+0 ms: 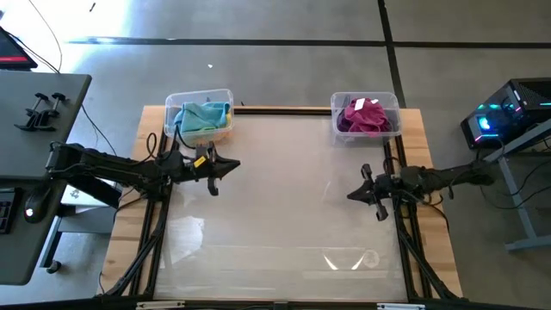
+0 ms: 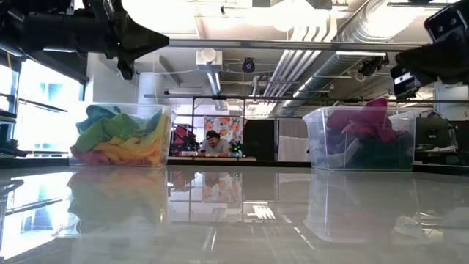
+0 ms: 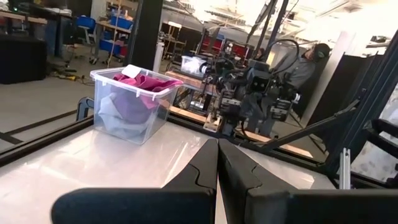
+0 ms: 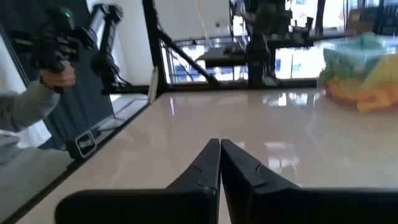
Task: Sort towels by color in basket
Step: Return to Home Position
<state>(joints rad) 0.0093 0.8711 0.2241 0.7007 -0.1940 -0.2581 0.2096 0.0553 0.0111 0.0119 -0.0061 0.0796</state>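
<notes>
Two clear plastic bins stand at the table's far edge. The left bin (image 1: 200, 114) holds teal, lime green, yellow and orange towels (image 2: 117, 136). The right bin (image 1: 366, 114) holds magenta, purple and darker towels (image 2: 364, 128). My left gripper (image 1: 234, 165) hovers above the table near the left bin, shut and holding nothing; its closed fingers show in the left wrist view (image 3: 217, 152). My right gripper (image 1: 351, 195) hovers at the table's right side, also shut and holding nothing (image 4: 219, 152).
The glossy white tabletop (image 1: 284, 215) lies between the two arms, framed by a black rail (image 1: 284, 110) at the far edge. A person sits in the room beyond the table (image 2: 212, 143). A person's hand holding a device shows in the right wrist view (image 4: 53, 68).
</notes>
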